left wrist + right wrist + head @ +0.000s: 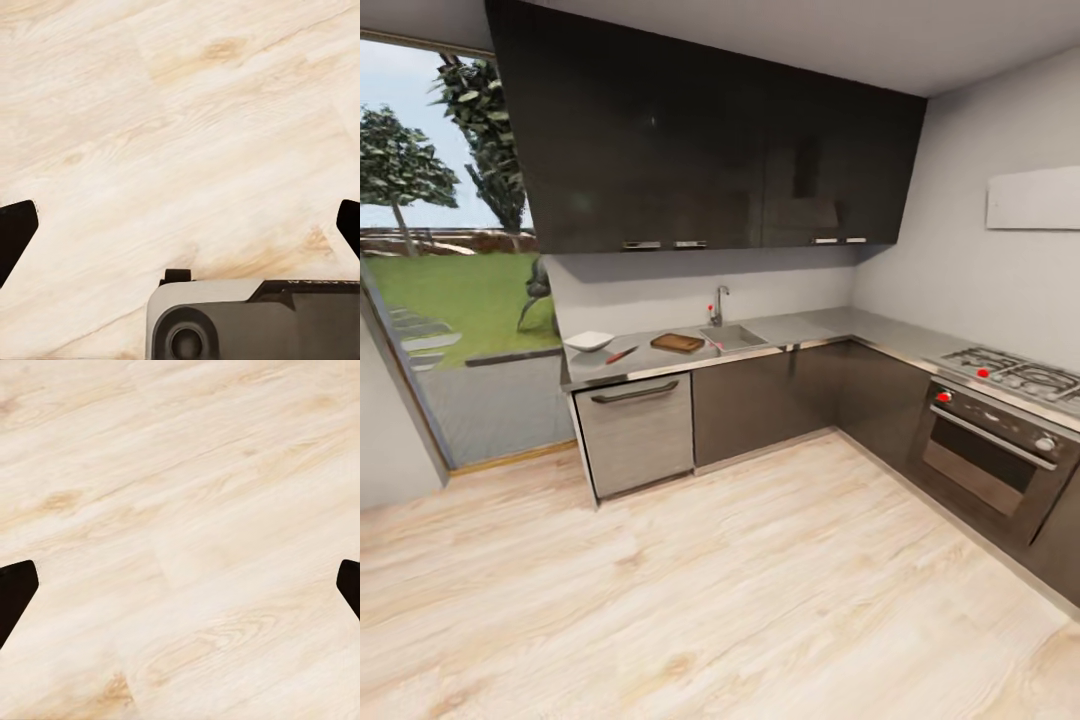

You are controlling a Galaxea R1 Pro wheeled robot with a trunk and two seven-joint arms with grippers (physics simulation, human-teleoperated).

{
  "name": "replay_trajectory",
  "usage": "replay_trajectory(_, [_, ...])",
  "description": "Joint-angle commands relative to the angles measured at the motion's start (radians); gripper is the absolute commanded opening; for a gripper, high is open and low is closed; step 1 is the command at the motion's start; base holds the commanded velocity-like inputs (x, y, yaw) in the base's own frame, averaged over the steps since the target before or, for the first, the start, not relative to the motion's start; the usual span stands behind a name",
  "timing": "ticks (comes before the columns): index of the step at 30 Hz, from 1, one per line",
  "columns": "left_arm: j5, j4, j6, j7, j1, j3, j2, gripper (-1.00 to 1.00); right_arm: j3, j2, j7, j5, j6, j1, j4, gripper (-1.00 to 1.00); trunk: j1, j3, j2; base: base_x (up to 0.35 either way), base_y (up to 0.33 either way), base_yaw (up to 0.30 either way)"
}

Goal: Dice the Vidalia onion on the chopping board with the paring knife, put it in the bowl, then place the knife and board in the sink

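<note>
The robot stands well back on the wood floor [690, 590], so the step in hand looks like the approach — nothing of the task has been touched. Across the room the desk [810, 328] carries the bowl [589, 341] at its left end, the paring knife [621, 355] just beside it toward the front edge, then the chopping board [678, 343], with the sink [734, 337] and its faucet [717, 304] next along. Both wrist views look down at bare floor: the left tool [180, 225] and the right tool [180, 585] each stand wide, holding nothing. Next, I judge, comes driving up to the sink — the onion inside cannot be made out from here.
</note>
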State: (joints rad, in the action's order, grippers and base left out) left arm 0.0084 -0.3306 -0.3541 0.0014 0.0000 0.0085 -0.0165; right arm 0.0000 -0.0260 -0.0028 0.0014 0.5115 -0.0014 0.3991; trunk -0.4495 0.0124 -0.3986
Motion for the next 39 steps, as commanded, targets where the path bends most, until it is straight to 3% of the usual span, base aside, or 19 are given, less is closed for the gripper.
replay_trajectory(1, [0.001,-0.001,-0.002,0.0,0.0,0.001,0.0,1.0,0.0,0.0,0.0,0.0,0.002,0.0,0.0,1.0,-0.001,0.001,-0.001,0.0,0.0,0.276])
replay_trajectory(39, [0.0,-0.001,-0.003,0.0,0.0,-0.001,0.0,1.0,0.0,0.001,0.0,0.0,0.002,0.0,0.001,1.0,-0.001,0.001,-0.001,0.0,0.0,0.255])
